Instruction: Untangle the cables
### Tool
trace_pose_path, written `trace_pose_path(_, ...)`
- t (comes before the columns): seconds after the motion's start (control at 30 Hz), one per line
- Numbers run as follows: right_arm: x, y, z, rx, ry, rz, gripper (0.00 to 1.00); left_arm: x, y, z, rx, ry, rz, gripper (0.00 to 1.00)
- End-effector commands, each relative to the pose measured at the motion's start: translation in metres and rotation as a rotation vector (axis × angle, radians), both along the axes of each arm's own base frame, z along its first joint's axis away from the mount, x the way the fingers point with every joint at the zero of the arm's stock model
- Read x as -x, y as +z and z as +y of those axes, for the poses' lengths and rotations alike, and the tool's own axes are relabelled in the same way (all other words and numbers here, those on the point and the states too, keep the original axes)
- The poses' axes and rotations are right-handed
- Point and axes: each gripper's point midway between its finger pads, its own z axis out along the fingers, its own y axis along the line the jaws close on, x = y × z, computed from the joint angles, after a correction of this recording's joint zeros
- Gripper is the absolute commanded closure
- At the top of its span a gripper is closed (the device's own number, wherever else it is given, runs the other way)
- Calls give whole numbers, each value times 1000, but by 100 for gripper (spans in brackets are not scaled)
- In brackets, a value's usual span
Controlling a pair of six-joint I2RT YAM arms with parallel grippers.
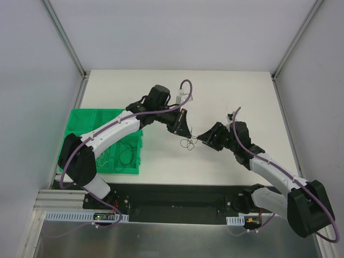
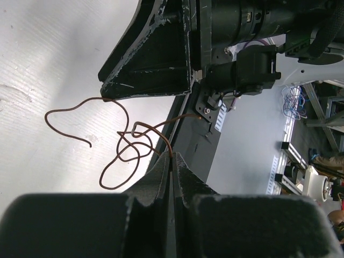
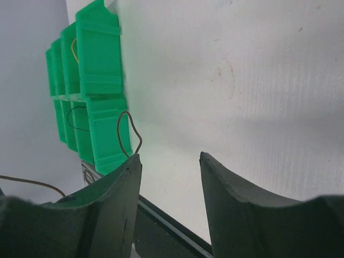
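- We see two robot arms, a left arm (image 1: 115, 129) and a right arm (image 1: 274, 172), and each one has one gripper.
- We see one green bin (image 1: 80, 123) with little boxes inside, on one white table (image 1: 236, 91).
- The left gripper (image 1: 183, 131) is just to the right of the green bin. Its two fingers are pressed tight together and they pinch one brown cable (image 2: 134, 136).
- The brown cable is very thin and curly. It bends into a few loops, and one loose end sticks out to the side.
- The brown cable hangs from the left gripper, to the right of the green bin, between the two grippers. We cannot tell if it touches the white table.
- The right gripper (image 1: 200, 138) is a bit farther right of the green bin, with its tip near the left gripper. Its fingers stand about halfway apart and nothing is between them.
- Inside the green bin we see one yellow cable (image 3: 72, 48) and one dark cable (image 3: 78, 118). From above, more thin ones show there, too fine for us to count.
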Motion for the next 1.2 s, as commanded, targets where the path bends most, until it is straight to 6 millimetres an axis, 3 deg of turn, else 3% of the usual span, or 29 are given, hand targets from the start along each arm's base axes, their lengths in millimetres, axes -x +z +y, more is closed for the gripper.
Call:
trace_pose_path(0.0, -10, 27, 5, -85, -30, -94, 49, 9, 18, -3, 50, -42, -46, 100)
trace_pose_path(0.2, -9, 36, 9, -86, -1, -128, 49, 10, 18, -4, 51, -48, -37, 100)
trace_pose_path(0.37, -4, 30, 30, -89, 79, -96, 51, 11, 19, -3, 56, -54, -40, 100)
trace_pose_path(0.47, -5, 22, 34, -93, 80, -75, 61, 10, 20, -3, 58, -54, -49, 100)
trace_pose_path(0.53, -8, 17, 30, -77, 52, -71, 78, 10, 21, -3, 60, -55, -57, 100)
trace_pose_path(0.6, -12, 11, 19, -44, -8, -72, 92, 9, 23, -1, 56, -41, -82, 100)
trace_pose_path(0.67, -14, 0, -1, 29, -88, -52, 100, 4, 25, 3, 45, -9, -130, 100)
trace_pose_path(0.93, -3, -21, -85, 328, -388, -11, 100, -30, 40, 34, -36, 256, -367, 100)
trace_pose_path(1.17, 9, -33, -126, 414, -556, 45, 100, -51, 54, 64, -51, 459, -506, 100)
